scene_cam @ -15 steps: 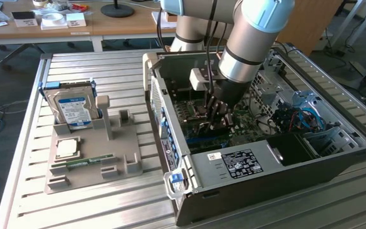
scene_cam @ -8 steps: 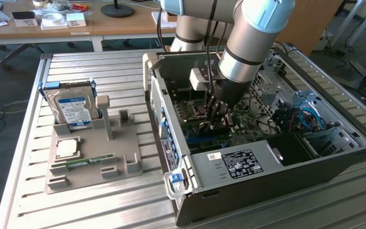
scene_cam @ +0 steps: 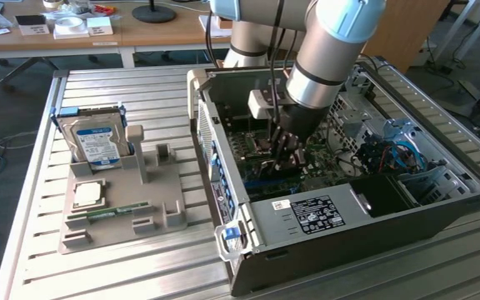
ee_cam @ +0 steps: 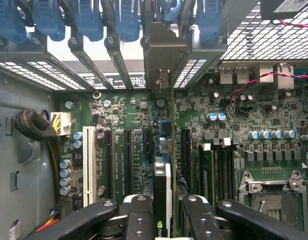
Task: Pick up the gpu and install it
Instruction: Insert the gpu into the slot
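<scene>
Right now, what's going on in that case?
The arm has reached down into the open PC case, and its pincer is closed on the gpu, held edge-on just over the motherboard. The card's metal bracket lines up with the rear slot openings. I can't tell whether it is seated yet. Outside the case, a hard drive and a memory stick sit on the grey holder.

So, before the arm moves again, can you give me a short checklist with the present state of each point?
1. gpu held between the fingers: ok.
2. Card stands edge-on above the motherboard, in line with the slots: ok.
3. Metal bracket meets the rear slot openings: ok.
4. Card edge fully seated in its slot: cannot tell.
5. Gripper inside the open computer case, clear of the blue cables: ok.
</scene>
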You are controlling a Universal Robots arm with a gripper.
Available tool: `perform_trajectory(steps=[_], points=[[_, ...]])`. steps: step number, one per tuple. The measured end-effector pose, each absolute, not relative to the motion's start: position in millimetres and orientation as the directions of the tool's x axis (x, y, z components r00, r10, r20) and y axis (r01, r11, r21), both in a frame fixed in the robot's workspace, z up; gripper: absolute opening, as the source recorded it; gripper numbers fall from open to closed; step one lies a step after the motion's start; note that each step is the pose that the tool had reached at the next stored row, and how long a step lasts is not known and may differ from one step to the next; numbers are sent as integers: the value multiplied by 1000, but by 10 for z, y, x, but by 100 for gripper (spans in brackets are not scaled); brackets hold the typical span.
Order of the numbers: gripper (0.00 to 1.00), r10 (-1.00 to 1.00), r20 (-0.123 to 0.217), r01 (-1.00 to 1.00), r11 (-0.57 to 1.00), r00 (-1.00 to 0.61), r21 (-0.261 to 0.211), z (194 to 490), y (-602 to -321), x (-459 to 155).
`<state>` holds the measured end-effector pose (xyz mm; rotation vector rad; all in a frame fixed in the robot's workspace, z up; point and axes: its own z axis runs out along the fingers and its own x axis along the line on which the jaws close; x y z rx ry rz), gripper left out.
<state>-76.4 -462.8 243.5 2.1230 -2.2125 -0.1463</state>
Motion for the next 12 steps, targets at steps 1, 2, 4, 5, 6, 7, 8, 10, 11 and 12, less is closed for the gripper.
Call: perform_trajectory(steps=[1,2,4,5,6,7,8,10,11,12], points=[[27,-999,-14,-992,40,-42,118,2432,-4628,-765],[27,-999,-14,-992,40,-42,118,2431,-4629,-767],[27,-999,-17,-992,40,-42,119,2429,-4629,-769],[27,-999,-19,-992,39,-42,119,2428,-4628,-770],[27,-999,-21,-992,39,-42,118,2425,-4627,-769],[27,-999,-21,-992,39,-42,118,2425,-4627,-769],[27,-999,-21,-992,39,-42,118,2426,-4627,-769],[27,-999,-20,-992,40,-42,118,2428,-4628,-770],[27,-999,-20,-992,39,-42,119,2427,-4628,-770],[27,-999,-20,-992,39,-42,119,2424,-4628,-770]])
